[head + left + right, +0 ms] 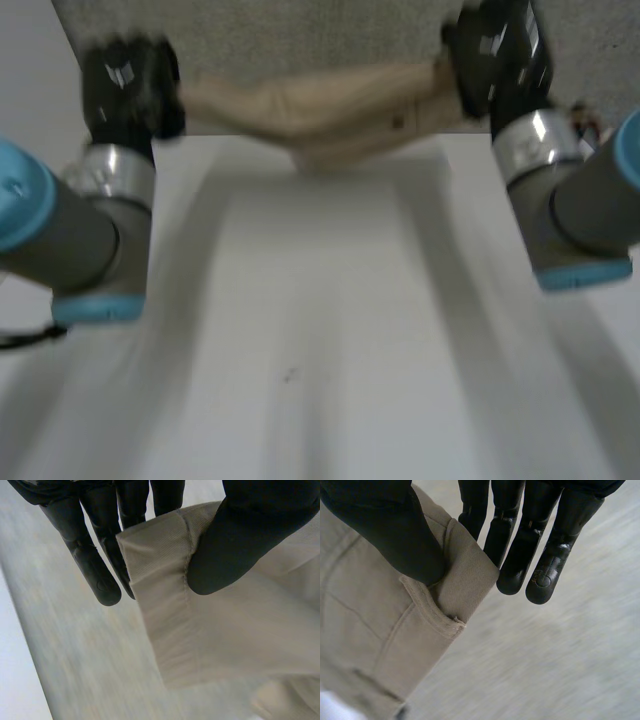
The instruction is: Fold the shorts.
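The white desk (320, 330) lies nearest, with a grey arm at each side. Toward its far edge, the left hand (240, 535) pinches one end of the beige shorts (320, 115) between thumb and fingers (95, 575). The right hand (385, 530) pinches the other end the same way. The shorts stretch between both hands, sagging in the middle.

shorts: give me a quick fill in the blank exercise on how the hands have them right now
1. The left hand pinches one end of the shorts between its fingers and its ____.
2. The right hand grips the opposite end, so the shorts are held by ____ hands.
3. In the head view, the shorts sag lowest in the ____.

Missing words: thumb; both; middle
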Controlling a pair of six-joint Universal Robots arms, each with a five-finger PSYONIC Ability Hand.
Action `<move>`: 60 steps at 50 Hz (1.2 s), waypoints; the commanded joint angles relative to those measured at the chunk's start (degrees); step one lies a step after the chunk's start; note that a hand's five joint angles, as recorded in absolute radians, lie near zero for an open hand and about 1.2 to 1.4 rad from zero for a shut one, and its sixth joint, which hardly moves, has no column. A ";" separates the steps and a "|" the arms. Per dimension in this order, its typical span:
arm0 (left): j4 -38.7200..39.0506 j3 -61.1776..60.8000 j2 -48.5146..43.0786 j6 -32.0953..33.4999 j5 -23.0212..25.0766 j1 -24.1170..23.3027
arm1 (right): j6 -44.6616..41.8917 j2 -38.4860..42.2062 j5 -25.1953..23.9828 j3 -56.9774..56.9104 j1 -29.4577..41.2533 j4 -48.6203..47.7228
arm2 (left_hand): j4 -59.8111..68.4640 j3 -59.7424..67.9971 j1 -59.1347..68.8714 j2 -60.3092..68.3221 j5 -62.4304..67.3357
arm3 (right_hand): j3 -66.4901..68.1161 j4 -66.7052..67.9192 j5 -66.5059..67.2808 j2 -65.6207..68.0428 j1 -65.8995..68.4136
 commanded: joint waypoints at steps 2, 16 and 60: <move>-3.49 -13.28 -4.88 0.52 -0.14 -0.07 | -1.27 5.55 -2.03 12.65 0.29 10.47 | 9.88 10.47 14.52 9.93 12.34 | 11.92 11.69 14.21 12.64 24.11; -26.07 -18.73 1.34 5.01 0.03 -1.73 | -2.24 0.21 -0.36 21.88 -0.42 22.86 | 9.88 10.47 14.52 9.93 12.34 | 11.92 11.69 14.21 12.64 24.11; -42.44 -11.90 11.38 21.42 0.12 -8.86 | -11.91 -9.12 -7.04 31.11 -10.35 42.91 | -55.55 -54.96 -50.91 -55.50 -53.09 | 11.92 11.69 14.21 12.64 24.11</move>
